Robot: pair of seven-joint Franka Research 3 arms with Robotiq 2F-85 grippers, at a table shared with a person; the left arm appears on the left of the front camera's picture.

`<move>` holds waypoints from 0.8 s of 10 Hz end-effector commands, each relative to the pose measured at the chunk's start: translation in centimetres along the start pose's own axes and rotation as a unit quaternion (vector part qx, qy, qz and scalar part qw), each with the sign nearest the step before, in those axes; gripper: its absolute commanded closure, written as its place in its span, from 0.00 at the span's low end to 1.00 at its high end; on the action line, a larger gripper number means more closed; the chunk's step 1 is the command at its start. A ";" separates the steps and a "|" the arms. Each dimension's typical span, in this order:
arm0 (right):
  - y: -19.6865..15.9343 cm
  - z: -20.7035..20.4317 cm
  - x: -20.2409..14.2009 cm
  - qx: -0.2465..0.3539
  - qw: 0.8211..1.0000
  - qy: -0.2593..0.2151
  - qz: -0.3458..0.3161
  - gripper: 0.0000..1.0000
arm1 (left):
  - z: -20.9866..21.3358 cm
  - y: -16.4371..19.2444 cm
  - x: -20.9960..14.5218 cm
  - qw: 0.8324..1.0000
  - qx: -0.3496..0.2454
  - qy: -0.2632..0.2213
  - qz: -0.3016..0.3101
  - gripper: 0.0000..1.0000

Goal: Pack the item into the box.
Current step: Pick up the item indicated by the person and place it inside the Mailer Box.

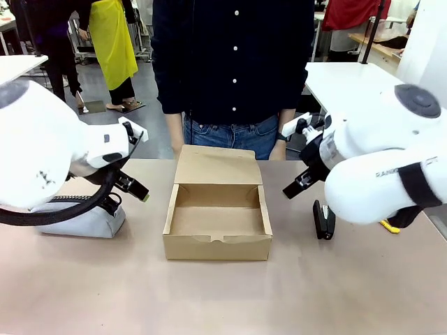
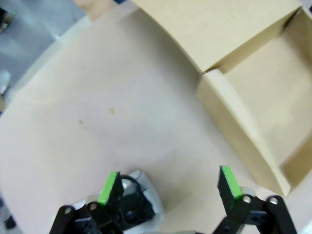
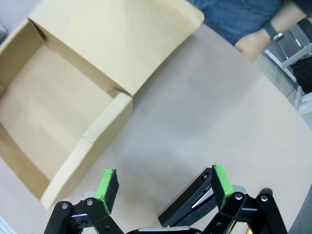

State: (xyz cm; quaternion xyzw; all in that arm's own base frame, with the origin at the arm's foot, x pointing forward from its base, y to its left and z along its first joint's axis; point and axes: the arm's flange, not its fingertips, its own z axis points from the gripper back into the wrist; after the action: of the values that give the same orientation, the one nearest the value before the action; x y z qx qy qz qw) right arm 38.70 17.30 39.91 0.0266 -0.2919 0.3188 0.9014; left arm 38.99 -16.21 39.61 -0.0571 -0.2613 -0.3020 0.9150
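The box [image 1: 217, 246] is open and empty, so nothing is packed yet. The stapler [image 1: 323, 220] lies on the worktop [image 1: 223, 300], to the right of the box in the front view. The right tool [image 3: 163, 183] hangs just above it, fingers wide apart, holding nothing. The left tool [image 2: 169, 183] is apart and empty too.

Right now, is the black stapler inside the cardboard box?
No, the black stapler lies on the table beside the open cardboard box, whose inside is bare.
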 end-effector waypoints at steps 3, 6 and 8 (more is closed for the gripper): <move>-4.2 11.6 -5.2 0.079 0.993 -0.038 -0.082 0.00 | 12.3 4.8 -4.0 0.984 -0.068 -0.019 0.162 0.00; -9.4 18.7 -10.5 0.135 0.956 -0.107 -0.237 0.00 | 19.3 12.1 -9.5 0.927 -0.253 -0.144 0.235 0.00; -14.8 21.2 -16.0 0.178 0.914 -0.142 -0.336 0.00 | 21.2 18.1 -15.6 0.848 -0.318 -0.247 0.344 0.00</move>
State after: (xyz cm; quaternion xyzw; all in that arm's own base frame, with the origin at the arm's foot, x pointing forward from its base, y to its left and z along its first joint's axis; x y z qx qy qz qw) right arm 29.76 -5.81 55.10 0.2961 -0.3230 0.0831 0.8950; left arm 30.00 9.48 53.26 -0.4523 -0.3158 -0.0531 0.8324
